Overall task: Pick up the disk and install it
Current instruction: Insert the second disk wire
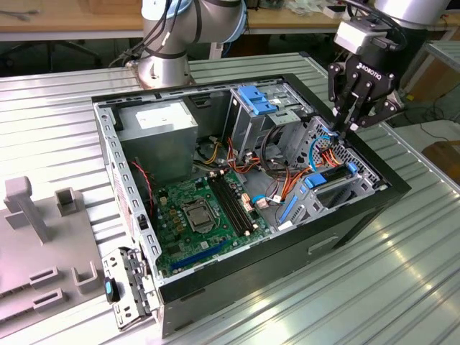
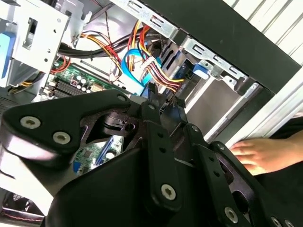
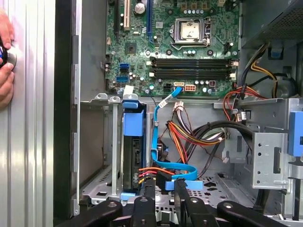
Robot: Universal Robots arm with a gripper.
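Observation:
The disk (image 3: 132, 142) stands on edge in a bay slot at the front of the open computer case (image 1: 359, 215). Its blue carrier rail faces up, and orange and red wires run to its end. In the exterior view the disk (image 1: 334, 187) lies low in the case's right corner. My gripper (image 1: 347, 129) hangs just above that corner, beside the disk and not touching it. Both wrist views show the gripper (image 3: 164, 189) (image 2: 164, 94) open by a narrow gap with nothing between the fingers, over a blue flat cable (image 3: 182, 175).
A metal drive cage with a blue bracket (image 1: 255, 97), the grey power-supply box (image 1: 158, 129) and the green motherboard (image 1: 194, 215) fill the case. Bundled wires (image 3: 199, 135) lie near the gripper. A person's hand (image 2: 258, 153) rests outside the case wall. A grey fixture (image 1: 43, 237) sits on the exterior view's left.

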